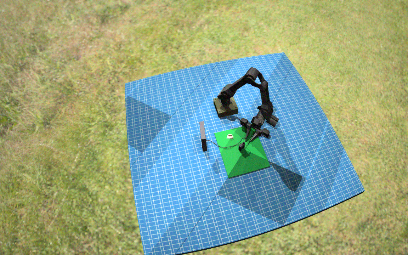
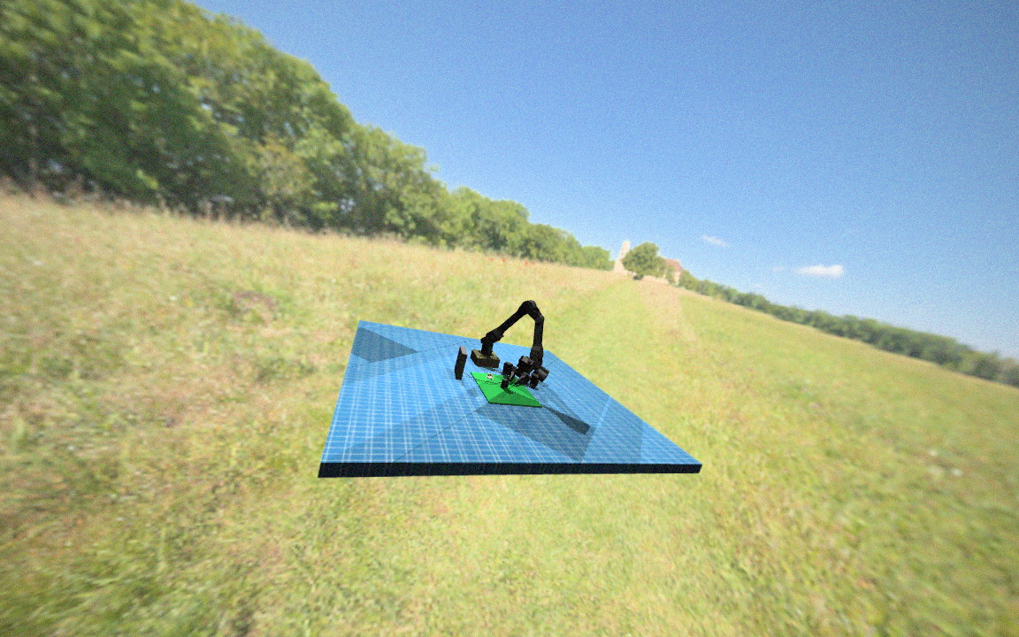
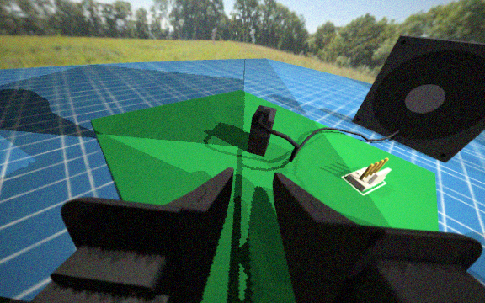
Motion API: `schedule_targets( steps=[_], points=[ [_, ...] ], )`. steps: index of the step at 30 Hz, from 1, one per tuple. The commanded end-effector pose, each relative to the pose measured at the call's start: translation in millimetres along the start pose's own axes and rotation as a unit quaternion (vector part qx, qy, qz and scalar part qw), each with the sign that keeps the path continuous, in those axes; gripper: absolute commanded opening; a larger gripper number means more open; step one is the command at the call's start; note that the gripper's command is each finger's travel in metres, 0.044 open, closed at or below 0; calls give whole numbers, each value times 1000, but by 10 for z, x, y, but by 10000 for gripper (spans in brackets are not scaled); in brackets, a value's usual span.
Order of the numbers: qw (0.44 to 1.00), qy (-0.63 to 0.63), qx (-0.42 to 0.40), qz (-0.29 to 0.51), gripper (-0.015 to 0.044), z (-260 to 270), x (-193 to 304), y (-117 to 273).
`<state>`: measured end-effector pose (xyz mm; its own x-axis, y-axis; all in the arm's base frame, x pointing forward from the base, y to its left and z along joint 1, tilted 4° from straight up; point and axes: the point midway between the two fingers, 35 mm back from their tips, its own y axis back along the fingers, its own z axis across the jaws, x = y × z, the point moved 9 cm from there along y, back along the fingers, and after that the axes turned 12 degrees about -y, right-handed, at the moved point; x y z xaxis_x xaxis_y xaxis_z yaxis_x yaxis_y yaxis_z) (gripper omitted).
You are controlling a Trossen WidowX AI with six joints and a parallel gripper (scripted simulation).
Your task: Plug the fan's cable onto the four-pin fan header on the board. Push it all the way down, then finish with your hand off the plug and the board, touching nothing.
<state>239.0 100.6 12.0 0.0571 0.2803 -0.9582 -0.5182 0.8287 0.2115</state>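
Note:
The fan's black plug (image 3: 261,136) (image 1: 241,146) is upright over the green board (image 3: 141,164) (image 1: 231,168) (image 2: 497,398), just beyond my fingertips. Whether its lower end touches the board is unclear. My gripper (image 3: 253,176) (image 1: 249,140) is partly open, with nothing between its fingers. The four-pin header (image 3: 367,179) (image 1: 229,136) (image 2: 489,378) has a white base and gold pins. It is to the right of the plug in the wrist view, and its pins are bare. The dark cable (image 3: 324,130) runs from the plug to the fan.
The black fan (image 3: 449,84) (image 1: 203,134) (image 2: 460,363) stands upright beside the board, on the header's side. The arm's base (image 1: 225,109) (image 2: 486,358) stands behind the board on the blue gridded table (image 1: 173,206) (image 2: 386,435). Large shadows cross the table.

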Motion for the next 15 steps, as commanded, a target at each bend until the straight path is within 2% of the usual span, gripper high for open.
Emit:
schedule_targets(
  steps=[1,15],
  points=[
    [1000,-4,3,1,140,15,-36,70],
    [1000,-4,7,-15,140,30,-223,279]
  ],
)
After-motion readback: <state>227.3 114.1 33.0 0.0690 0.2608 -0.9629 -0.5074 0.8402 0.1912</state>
